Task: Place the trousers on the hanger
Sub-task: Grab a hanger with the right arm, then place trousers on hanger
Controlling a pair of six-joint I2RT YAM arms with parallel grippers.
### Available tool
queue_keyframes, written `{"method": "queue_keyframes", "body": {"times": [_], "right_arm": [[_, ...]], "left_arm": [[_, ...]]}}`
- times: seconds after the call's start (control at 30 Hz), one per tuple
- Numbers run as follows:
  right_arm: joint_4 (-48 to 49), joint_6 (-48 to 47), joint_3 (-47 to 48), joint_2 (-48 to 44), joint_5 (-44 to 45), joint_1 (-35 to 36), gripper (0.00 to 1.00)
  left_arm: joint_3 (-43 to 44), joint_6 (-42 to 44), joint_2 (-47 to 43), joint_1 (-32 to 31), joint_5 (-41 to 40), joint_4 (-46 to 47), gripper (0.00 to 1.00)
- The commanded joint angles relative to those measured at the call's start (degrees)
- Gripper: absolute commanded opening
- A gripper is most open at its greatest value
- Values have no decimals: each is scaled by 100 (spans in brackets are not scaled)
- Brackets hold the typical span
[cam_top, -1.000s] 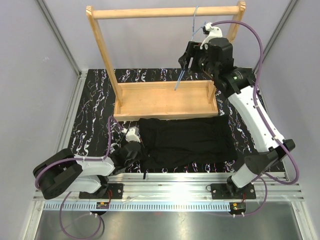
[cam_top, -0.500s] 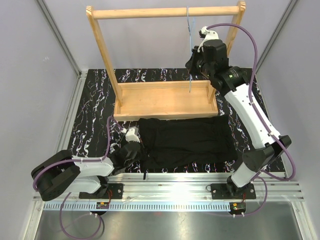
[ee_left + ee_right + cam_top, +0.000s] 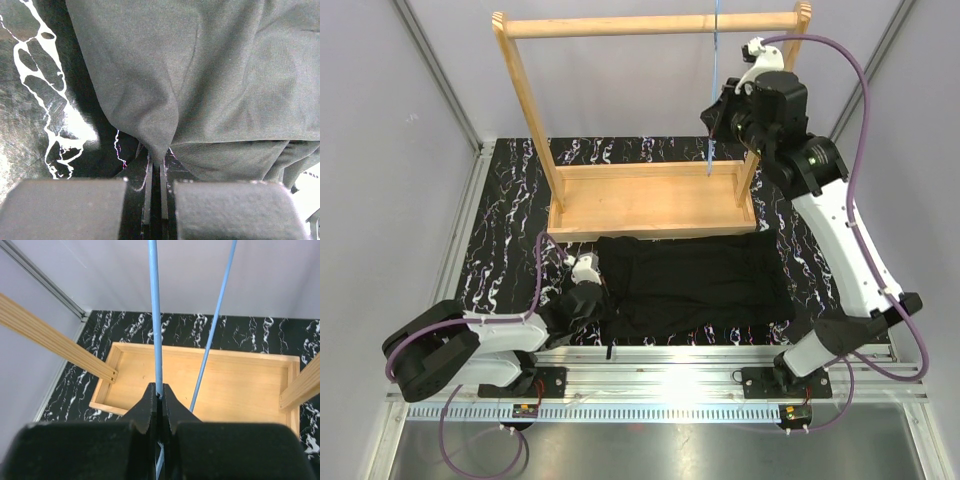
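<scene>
The black trousers lie flat and wrinkled on the marbled table, in front of the wooden rack. My left gripper sits low at their left edge. In the left wrist view it is shut on a pinched fold of the trousers. The light-blue wire hanger hangs almost edge-on from the rack's top bar. My right gripper is raised beside it. In the right wrist view it is shut on one hanger wire, and a second wire slants to its right.
The wooden rack has a top bar, two side posts and a shallow tray base behind the trousers. Grey walls close in the left, right and back. A metal rail runs along the near edge by the arm bases.
The right gripper has shut on the hanger wire and moved up and slightly right. The hanger went from tilted to nearly vertical. The left arm and the trousers have not moved.
</scene>
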Motion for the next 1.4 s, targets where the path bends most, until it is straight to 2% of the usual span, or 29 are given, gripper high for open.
{"method": "queue_keyframes", "body": {"times": [0.0,0.27,0.53,0.67,0.87,1.1,1.37], "right_arm": [[274,9,-729,-594,-90,64,0],[1093,457,-3735,-2027,-186,135,0],[1234,887,-5461,-3197,-248,433,0],[1409,1204,-6434,-4074,-440,688,0],[1787,1819,-7736,-4937,-529,1171,0],[2446,2435,-8749,-5317,-275,1891,0],[3298,2646,-8943,-4554,358,2867,0]], "left_arm": [[168,189,-56,0,-120,-188,0],[396,452,-267,0,-243,-557,0],[379,637,-583,0,-164,-672,0],[274,839,-899,-17,-181,-839,0],[37,1314,-1794,-298,-498,-1147,0],[-245,1252,-2482,-606,-708,-1322,0],[124,1226,-2491,-1080,-937,-1595,0]]}}
